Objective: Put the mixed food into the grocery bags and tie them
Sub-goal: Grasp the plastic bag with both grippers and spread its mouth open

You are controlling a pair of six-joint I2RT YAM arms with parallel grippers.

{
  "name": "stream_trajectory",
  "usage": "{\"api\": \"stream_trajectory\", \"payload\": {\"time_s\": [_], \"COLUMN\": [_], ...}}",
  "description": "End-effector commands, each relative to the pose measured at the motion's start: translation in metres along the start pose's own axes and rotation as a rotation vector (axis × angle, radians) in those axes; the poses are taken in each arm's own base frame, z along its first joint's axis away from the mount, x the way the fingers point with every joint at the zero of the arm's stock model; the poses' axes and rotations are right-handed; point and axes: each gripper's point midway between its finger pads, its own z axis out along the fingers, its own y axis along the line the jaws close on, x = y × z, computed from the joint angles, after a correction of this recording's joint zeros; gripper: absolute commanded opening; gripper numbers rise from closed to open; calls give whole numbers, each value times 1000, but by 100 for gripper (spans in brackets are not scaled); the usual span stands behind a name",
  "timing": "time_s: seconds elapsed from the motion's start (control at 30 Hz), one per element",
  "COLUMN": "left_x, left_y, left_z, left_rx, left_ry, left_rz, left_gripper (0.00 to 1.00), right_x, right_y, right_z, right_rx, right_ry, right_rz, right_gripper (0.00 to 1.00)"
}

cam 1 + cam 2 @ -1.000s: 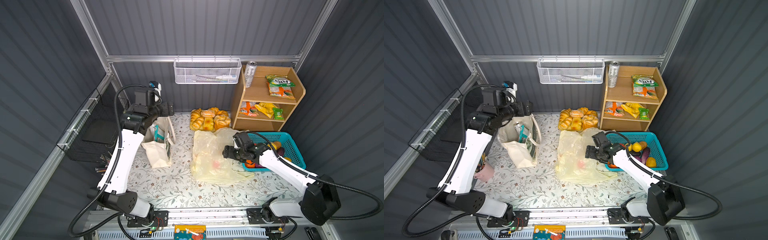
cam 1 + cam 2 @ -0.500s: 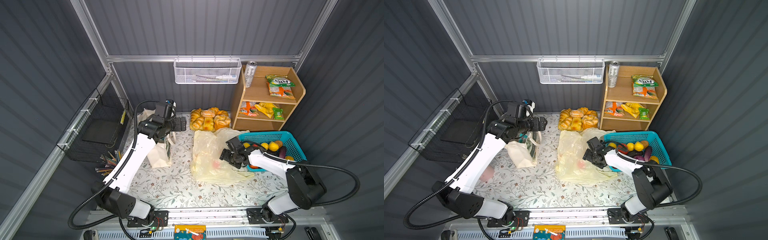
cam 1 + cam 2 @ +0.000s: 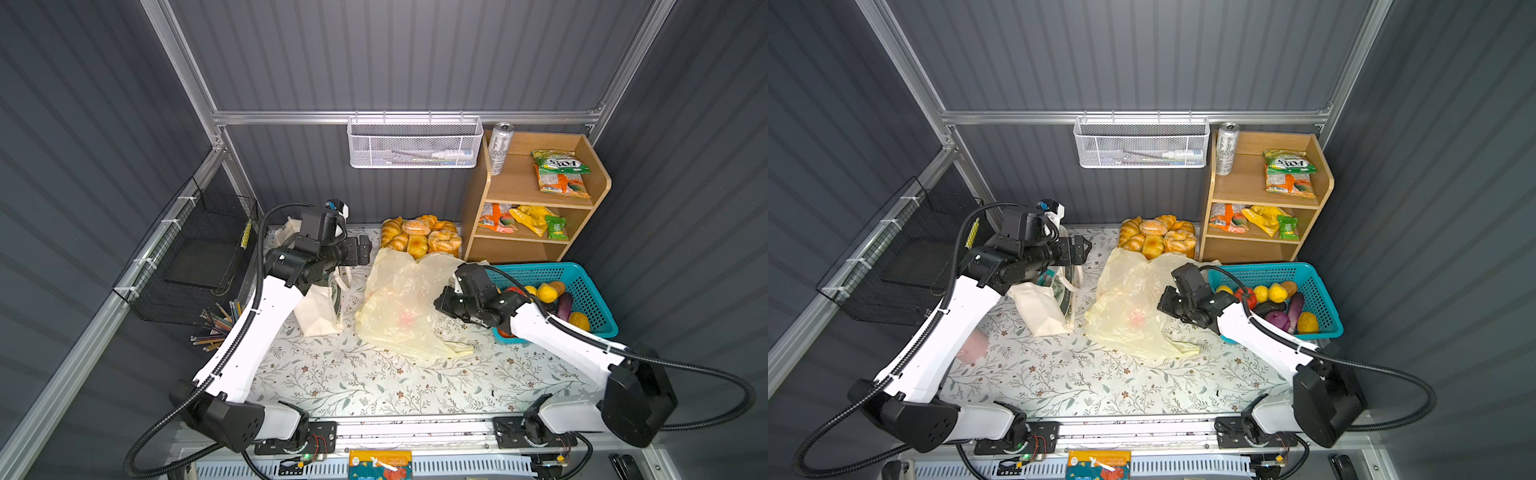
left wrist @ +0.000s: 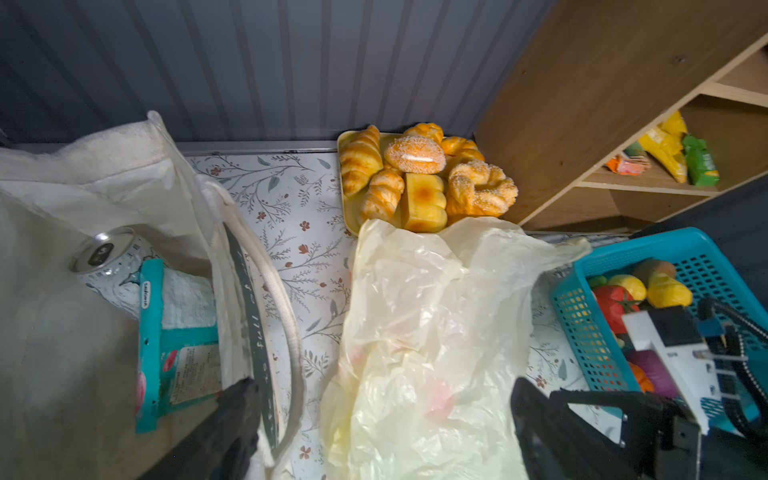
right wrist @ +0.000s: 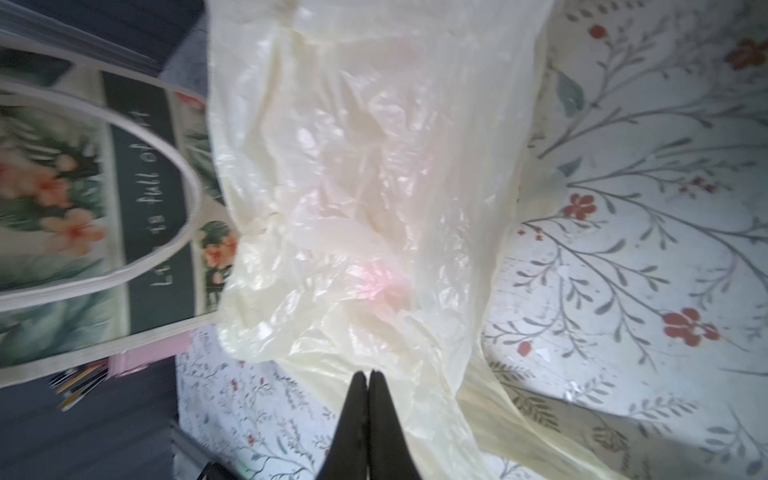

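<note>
The cream tote stands left of centre. Inside it, the left wrist view shows a white can and a teal-and-white packet. The pale-yellow plastic bag lies crumpled at the middle, with something pink showing through it. My left gripper hangs open above the gap between tote and plastic bag. Shut, my right gripper is at the plastic bag's right edge, and I see no film between its fingers. Toy fruits, among them a lemon, fill the teal basket.
A tray of bread sits at the back. The wooden shelf holds another can and snack packets. A white wire basket hangs on the back wall, a black one on the left. Pencils lie at the left edge.
My left gripper has swung from above the tote's far side to the right, staying open. The right gripper's jaws have closed at the plastic bag's edge.
</note>
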Motion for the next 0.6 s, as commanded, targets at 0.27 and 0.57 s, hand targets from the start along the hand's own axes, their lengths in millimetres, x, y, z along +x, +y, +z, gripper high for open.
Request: {"api": "stream_trajectory", "payload": {"time_s": [0.27,0.57], "left_x": [87,144], "left_y": [-46,-68], "left_z": [16,56], "left_rx": [29,-69], "left_ry": [192,252], "left_rz": [95,229], "left_gripper": [91,91], "right_x": [-40,-30], "right_y": [-18,-51], "right_z": [9,64], "right_rx": [10,-8], "right_ry": [-46,73], "right_rz": [66,117], "right_gripper": [63,73]}}
